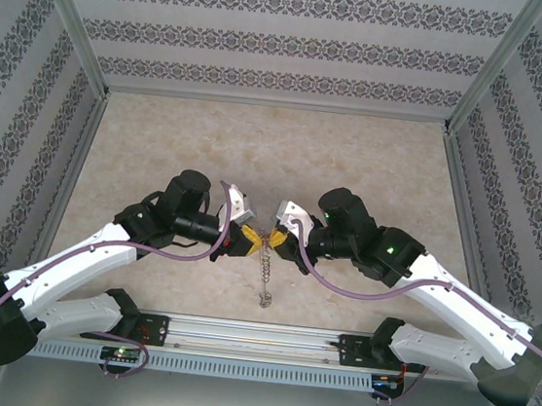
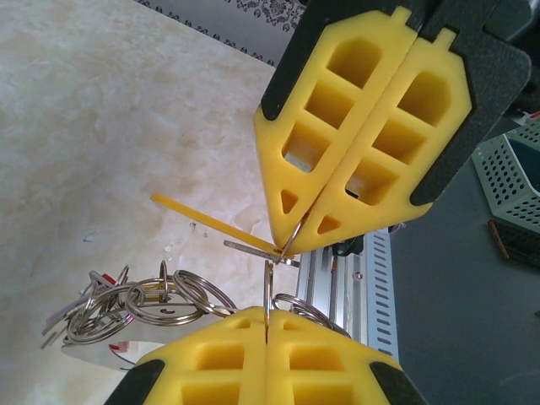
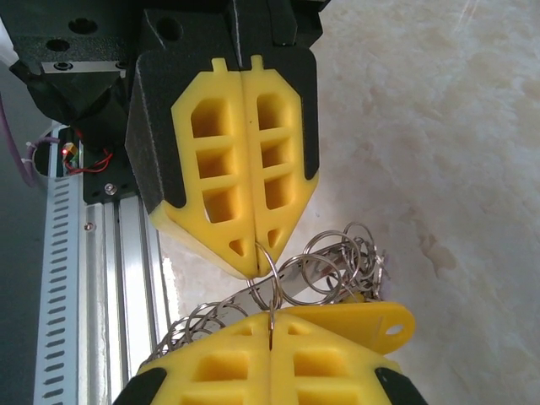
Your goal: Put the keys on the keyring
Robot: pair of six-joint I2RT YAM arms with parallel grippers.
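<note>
The keyring is a floppy chain of linked silvery split rings, held above the table between both grippers. My left gripper is shut on one ring, seen edge-on. My right gripper is shut on a ring linked to it. The two grippers meet tip to tip at mid-table, left gripper and right gripper. A bunch of rings hangs to one side. A flat silvery key with a red spot lies under that bunch. A yellow plastic tag hangs on the chain.
The rest of the chain trails toward the near edge of the beige table. An aluminium rail with a slotted cable duct runs along that edge. Patterned walls enclose the other three sides.
</note>
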